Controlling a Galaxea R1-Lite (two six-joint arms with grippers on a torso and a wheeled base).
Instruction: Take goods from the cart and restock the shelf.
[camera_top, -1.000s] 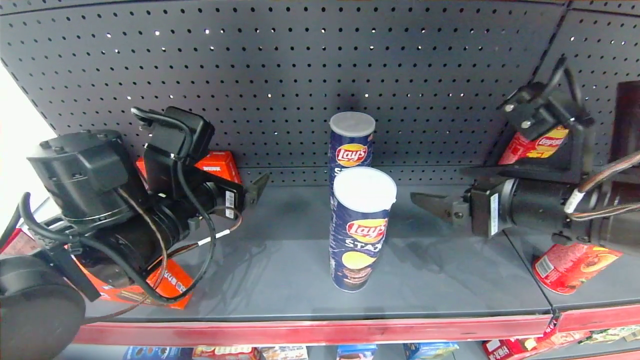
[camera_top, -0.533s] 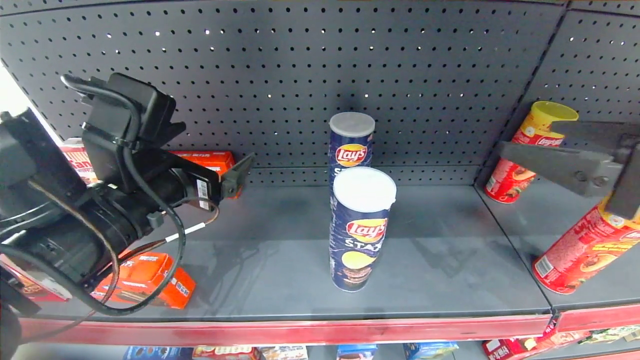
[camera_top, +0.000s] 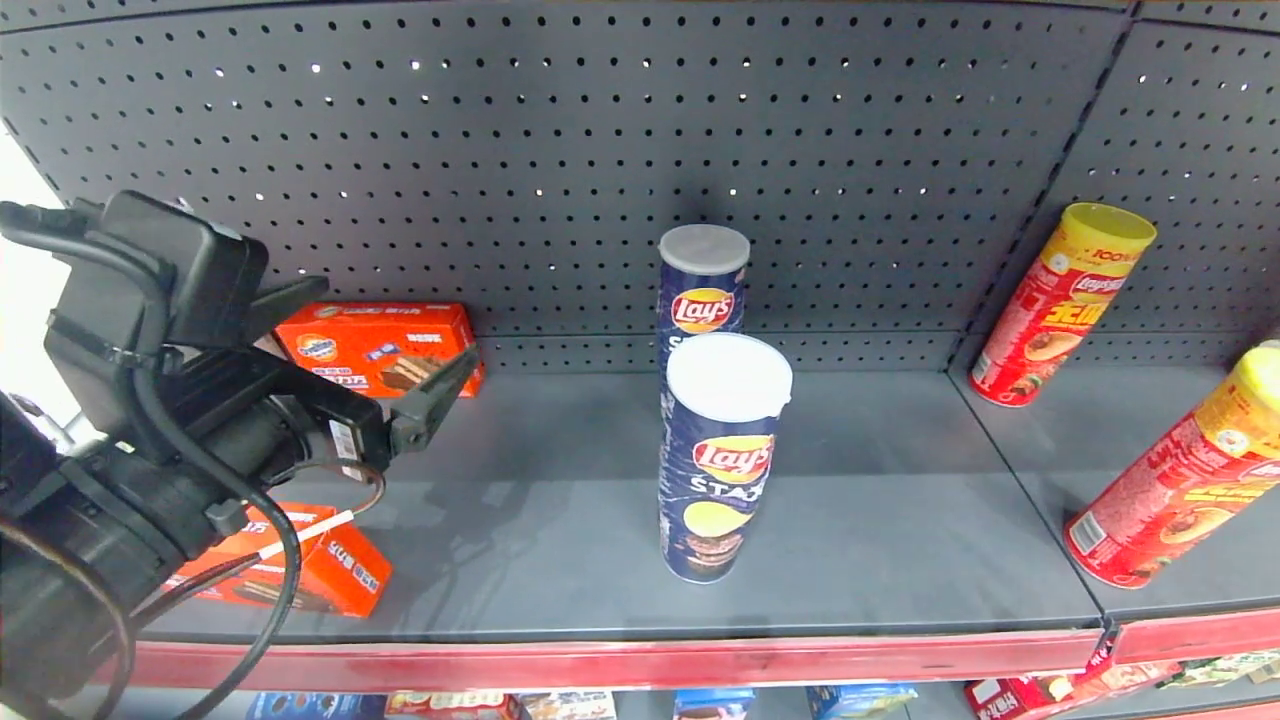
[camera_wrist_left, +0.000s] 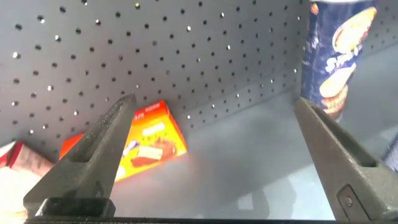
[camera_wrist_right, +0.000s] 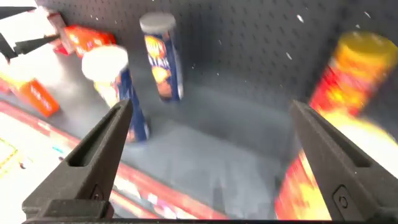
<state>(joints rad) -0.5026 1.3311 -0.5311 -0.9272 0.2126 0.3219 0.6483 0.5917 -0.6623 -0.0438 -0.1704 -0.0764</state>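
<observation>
The shelf (camera_top: 560, 540) is a dark grey metal board with a red strip (camera_top: 600, 662) along the front edge. Behind it is a grey pegboard wall (camera_top: 560, 130), holes all over, with light poking through a few.

The front blue can (camera_top: 722, 460) stands upright about mid-shelf, white lid on. The second blue can (camera_top: 703, 285) stands right behind it, near the pegboard. Left of the front blue can, one orange box (camera_top: 378, 345) lies against the back wall. The other orange box (camera_top: 345, 580) sits closer to the red strip.

Right of the front blue can, past a seam in the shelf, are two red cans with yellow lids: the back red can (camera_top: 1055, 310) and the near red can (camera_top: 1180, 480). Below, there are more packets (camera_top: 450, 706) on a lower shelf.

The left pincer (camera_wrist_left: 214, 106) hangs over the shelf, left of the front blue can, with its jaws spread wide and nothing in them. The right pincer (camera_wrist_right: 211, 109) is out in front of the shelf facing the cans, also wide apart and empty.
</observation>
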